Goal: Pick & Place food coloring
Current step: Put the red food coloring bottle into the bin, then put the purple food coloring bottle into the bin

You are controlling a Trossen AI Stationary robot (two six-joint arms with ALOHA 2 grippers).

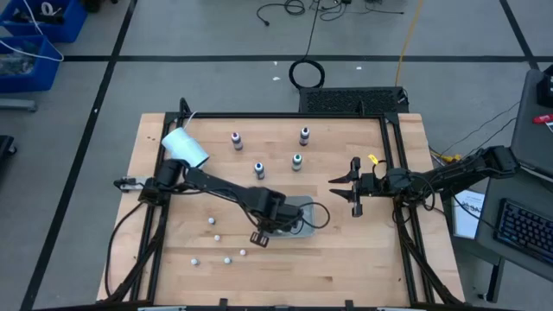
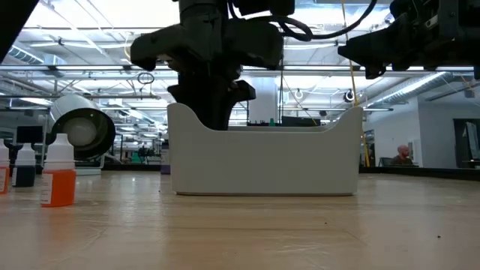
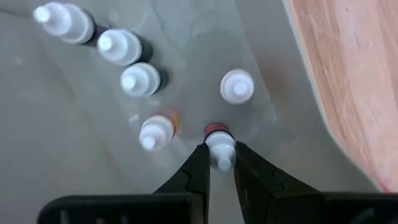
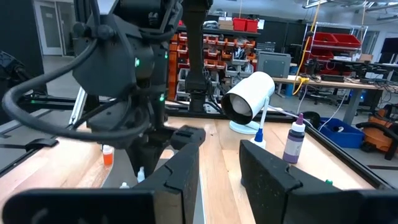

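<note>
My left gripper [image 3: 221, 163] points straight down into a pale grey tray [image 1: 304, 207] at the table's middle and is shut on a small food coloring bottle [image 3: 217, 138] with a white cap and a reddish body. Several more white-capped bottles [image 3: 140, 79] stand upright on the tray floor beside it. Several other bottles [image 1: 259, 169] stand on the wood farther back. My right gripper [image 1: 354, 186] waits open, held level above the table to the right of the tray, with nothing between its fingers. My left gripper pinches the bottle's white cap [image 3: 221, 154] between its two fingers [image 3: 198, 167], coming from above and pointing down. The bottle is upright below the fingers, inside the tray. Whether its bottom rests on the tray floor cannot be told.
A large white lamp stands at the far left. Small white-capped bottles stand on the wood near the front left. A black frame runs round the table's edges. The tray's walls [image 2: 262, 165] rise around my left gripper.
</note>
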